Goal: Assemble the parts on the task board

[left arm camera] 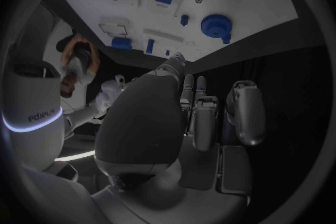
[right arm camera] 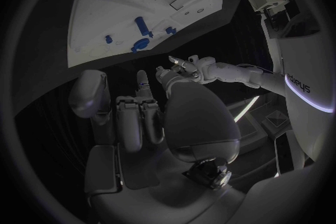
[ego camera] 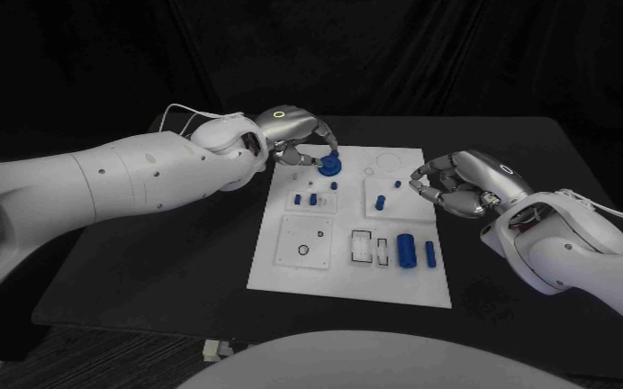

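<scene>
One white rectangular task board [ego camera: 288, 267] lies on one black surface [ego camera: 156, 272]. On the board sit one round blue gear-like disc [ego camera: 329, 168] and two upright-lying blue cylinders [ego camera: 406, 250], plus several small blue pegs [ego camera: 313, 199], too small to count surely.

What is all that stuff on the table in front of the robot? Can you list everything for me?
table: one, black, under everything
task board: one, white, mid-table
round part: one, blue, board's far left corner, by the left hand
small pegs: several, blue, on both sides of the board's middle
cylinders: two, blue, lying side by side at the board's near right
left hand: silver, fingers at the round part
right hand: silver, fingers curled, over the board's right edge
</scene>
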Available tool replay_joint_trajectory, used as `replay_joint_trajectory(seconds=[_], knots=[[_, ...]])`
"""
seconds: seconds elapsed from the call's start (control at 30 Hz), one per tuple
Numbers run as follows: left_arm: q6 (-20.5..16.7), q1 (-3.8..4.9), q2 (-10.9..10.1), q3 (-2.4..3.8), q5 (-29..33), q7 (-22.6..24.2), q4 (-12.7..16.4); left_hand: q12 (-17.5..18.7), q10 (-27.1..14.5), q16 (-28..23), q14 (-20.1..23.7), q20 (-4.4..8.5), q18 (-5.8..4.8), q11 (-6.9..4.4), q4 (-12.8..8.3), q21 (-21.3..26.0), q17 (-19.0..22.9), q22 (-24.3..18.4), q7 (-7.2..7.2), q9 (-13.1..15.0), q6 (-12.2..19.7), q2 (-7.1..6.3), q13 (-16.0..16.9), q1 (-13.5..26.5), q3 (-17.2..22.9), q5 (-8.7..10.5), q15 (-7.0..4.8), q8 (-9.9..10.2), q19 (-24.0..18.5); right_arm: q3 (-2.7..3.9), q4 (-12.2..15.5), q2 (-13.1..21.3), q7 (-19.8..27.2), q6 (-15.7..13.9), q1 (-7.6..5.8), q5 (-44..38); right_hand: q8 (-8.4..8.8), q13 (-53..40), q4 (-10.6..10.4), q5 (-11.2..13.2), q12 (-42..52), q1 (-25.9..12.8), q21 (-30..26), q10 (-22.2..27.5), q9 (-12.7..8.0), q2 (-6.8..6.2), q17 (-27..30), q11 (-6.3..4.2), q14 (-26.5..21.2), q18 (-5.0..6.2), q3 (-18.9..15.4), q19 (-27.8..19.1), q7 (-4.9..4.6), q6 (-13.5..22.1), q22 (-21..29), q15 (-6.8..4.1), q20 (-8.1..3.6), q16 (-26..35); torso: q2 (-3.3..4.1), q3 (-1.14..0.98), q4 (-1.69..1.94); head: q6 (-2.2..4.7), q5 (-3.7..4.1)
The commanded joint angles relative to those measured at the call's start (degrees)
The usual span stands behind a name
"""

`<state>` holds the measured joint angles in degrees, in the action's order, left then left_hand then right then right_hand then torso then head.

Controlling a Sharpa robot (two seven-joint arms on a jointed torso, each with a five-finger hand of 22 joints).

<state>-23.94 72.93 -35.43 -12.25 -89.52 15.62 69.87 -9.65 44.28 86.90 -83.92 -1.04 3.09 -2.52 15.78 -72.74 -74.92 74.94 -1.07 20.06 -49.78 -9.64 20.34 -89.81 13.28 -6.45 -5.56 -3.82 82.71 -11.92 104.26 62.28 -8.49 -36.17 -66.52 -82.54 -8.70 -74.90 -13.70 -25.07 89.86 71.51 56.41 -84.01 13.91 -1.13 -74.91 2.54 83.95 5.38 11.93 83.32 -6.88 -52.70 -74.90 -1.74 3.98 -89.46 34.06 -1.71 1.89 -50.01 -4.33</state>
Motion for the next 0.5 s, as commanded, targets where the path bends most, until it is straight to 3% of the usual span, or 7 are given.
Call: replay_joint_trajectory(seconds=[0.03, 0.1, 0.2, 0.5], knots=[[-3.74, -0.74, 1.68, 0.08, -14.12, 5.34, -1.65, 0.10, 1.03, -0.02, -4.69, 0.44, 0.52, -0.22, -0.27, 0.07, -10.72, 10.13, -0.86, -2.31, -0.70, -0.67, -3.17, -0.01, 1.09, 1.67, -0.45, 0.11, 0.17, 0.03, 0.21, 0.10, 1.62, -1.57, 0.05, -0.21, 0.33, -15.10, -0.33, 0.55, 0.14, -0.51, 0.18, -5.99, -0.09, 0.02, -12.19, -0.54, 5.49, 0.31, -0.03, 0.18, 0.07, -0.41, -7.47, -0.32, -0.13, 0.28, 0.12, 0.03, 0.07, 0.01, 0.15], [-2.21, -1.13, 2.97, 0.09, -15.42, 4.72, -2.80, -0.66, 3.10, -0.03, -4.73, 0.19, 0.49, 0.39, -0.13, 0.25, -10.71, 10.15, 0.07, -3.80, -3.21, -1.00, -5.57, 1.05, 1.51, 3.27, -0.09, -0.41, 0.32, 0.03, 0.17, 0.03, 1.71, -1.52, 0.06, -0.21, 0.34, -15.10, -0.38, 0.70, 0.14, -0.53, 0.11, -5.99, -0.10, 0.03, -12.18, -0.54, 5.48, 0.33, -0.05, 0.17, 0.08, -0.42, -7.45, -0.33, -0.14, 0.28, 0.11, 0.07, 0.08, 0.01, 0.24], [-0.07, -1.43, 4.25, 0.09, -16.31, 3.71, -3.79, -0.98, 4.01, -0.08, -4.70, 0.24, 0.53, 0.19, -0.15, 0.39, -10.64, 10.15, 0.31, -4.33, -4.44, -1.21, -6.59, 1.37, 1.60, 3.46, -0.23, -0.64, 0.34, 0.02, 0.11, -0.18, 1.70, -1.34, 0.06, -0.21, 0.37, -15.10, -0.23, 0.59, 0.14, -0.29, 0.13, -5.99, -0.11, 0.06, -12.17, -0.58, 5.48, 0.32, 0.05, 0.17, 0.13, -0.41, -7.45, -0.35, -0.15, 0.29, 0.09, 0.10, -0.01, 0.01, 0.16], [3.44, -1.78, 6.43, 0.10, -17.23, -0.50, -4.46, -1.74, 7.48, -0.36, -4.61, -0.19, 0.50, 1.34, -0.58, 0.62, -10.26, 10.18, 2.19, -6.16, -5.69, -1.09, -9.22, 2.19, 2.54, 3.21, 0.32, -0.38, 0.56, 0.02, -0.16, -0.63, 1.75, -0.61, 0.08, 0.56, 0.51, -15.10, 0.24, -0.19, 0.14, 0.41, -0.56, -5.99, -0.17, -0.03, -11.73, -0.60, 5.40, 0.44, 0.31, 0.02, 0.12, -0.31, -7.30, -0.40, -0.21, 0.41, 0.04, 0.05, 0.08, 0.01, -0.03]])
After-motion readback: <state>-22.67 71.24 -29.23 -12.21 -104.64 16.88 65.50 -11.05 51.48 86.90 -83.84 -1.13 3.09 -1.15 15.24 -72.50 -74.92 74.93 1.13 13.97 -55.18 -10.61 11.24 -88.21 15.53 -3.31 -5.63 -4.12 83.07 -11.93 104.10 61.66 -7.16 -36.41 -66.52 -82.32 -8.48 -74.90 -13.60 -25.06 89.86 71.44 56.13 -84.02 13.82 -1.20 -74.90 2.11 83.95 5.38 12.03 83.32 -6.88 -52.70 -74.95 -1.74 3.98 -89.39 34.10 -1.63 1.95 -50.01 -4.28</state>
